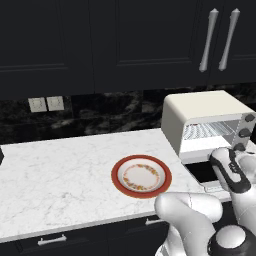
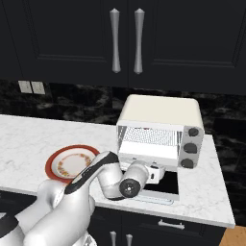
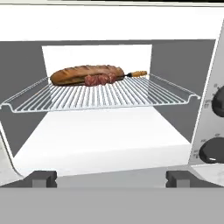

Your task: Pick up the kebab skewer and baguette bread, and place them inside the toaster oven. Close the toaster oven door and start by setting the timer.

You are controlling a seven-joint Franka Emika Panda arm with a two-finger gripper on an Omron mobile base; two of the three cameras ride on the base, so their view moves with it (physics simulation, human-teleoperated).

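I see the toaster oven (image 2: 161, 132) on the right part of the white marble counter (image 1: 60, 175), with the toaster oven door (image 2: 161, 185) folded down flat toward me, its dark glass facing up.

In the hand view I look straight into the oven cavity. The wire rack (image 3: 100, 97) sits at mid height. The baguette bread (image 3: 85, 74) lies across the far part of the rack, left of centre, long axis running left to right. The kebab skewer (image 3: 109, 78) lies just in front of the loaf and touching it, meat chunks against the loaf's right half, the bare orange stick end pointing right.

The claw (image 3: 111, 178) sits at the oven mouth, nearer to me than the rack and lower. Its two dark tips stand wide apart at the bottom of the hand view, nothing between them. Both food items are well beyond the tips, far in and higher, not in contact with either finger.

In the right base view the wrist reaches over the lowered door, directly in front of the opening. Three dark knobs (image 2: 190, 147) stack down the right side of the oven face.

The red-rimmed plate (image 1: 141, 176) sits on the counter left of the oven, bare.
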